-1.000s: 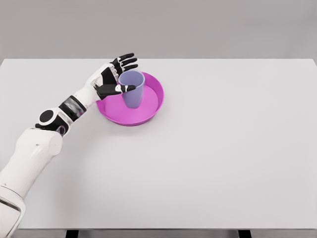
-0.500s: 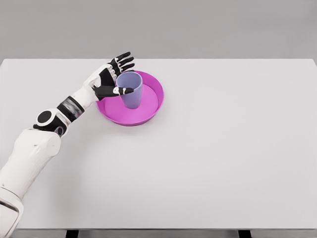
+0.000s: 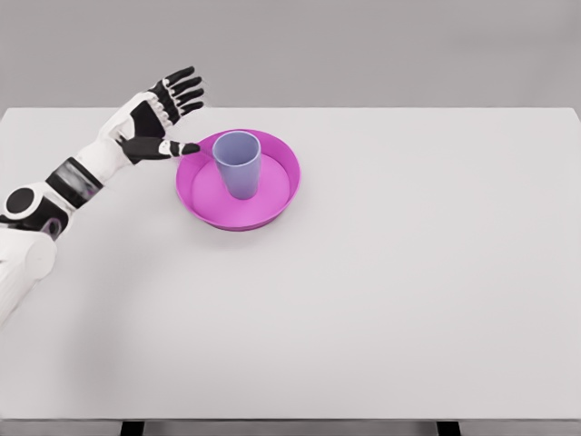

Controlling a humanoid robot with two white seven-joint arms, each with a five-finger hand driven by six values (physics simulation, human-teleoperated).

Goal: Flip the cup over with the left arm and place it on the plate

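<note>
A lavender cup is seen standing upright, mouth up, inside a magenta plate. The left hand is held just left of the plate, fingers spread wide, nothing grasped. A white table is set against a grey wall.

— Any writing to read here, a label, a brand, a number?

— None. The cup is plain lilac with no print on its wall, and the plate is plain magenta, rim and floor alike.

— Anything on the table or the arm?

— The table is bare white with no marks or signs. The left hand and its arm show only white and black shells; no legible letters or digits on them.
</note>
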